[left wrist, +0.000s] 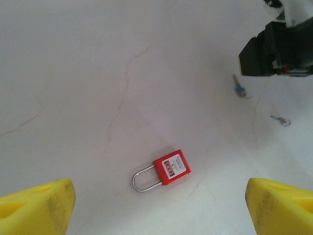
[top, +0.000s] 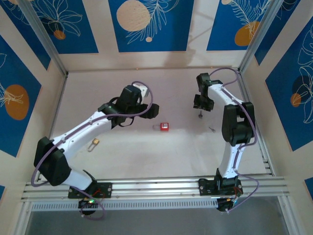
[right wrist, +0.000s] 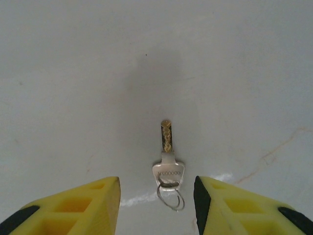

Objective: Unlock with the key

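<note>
Furthest to the left on the counter [top: 146, 161] lay a small brass-gold piece [top: 94, 143] with a thin silver loop. It was just beside the left arm [top: 83, 129] and nothing touched it.

Further right, the left pincer [left wrist: 159, 196] hung above the middle of the counter with its jaws spread wide and nothing between them. In its wrist view the two yellow fingers [left wrist: 39, 208] stood in the lower corners. On the counter below, the red padlock [left wrist: 171, 169] lay flat. Its silver shackle pointed to the lower left of that view and looked closed. From above, the padlock was near the centre of the counter, apart from both pincers.

To the right of the padlock lay the key [right wrist: 167, 152], flat on the counter. It had a silver head with a small ring on it, and a dark, gold-patterned blade pointing away from the wrist camera. The right pincer [right wrist: 156, 196] was directly over it, jaws partly apart, holding nothing. The head of the key was in the gap between the yellow fingers, a little nearer to the right one, and bare counter showed on both sides of it.

Slightly further right and nearer to the arm bases, a second key [top: 212, 129] lay alone, close to the right arm [top: 237, 122].
</note>
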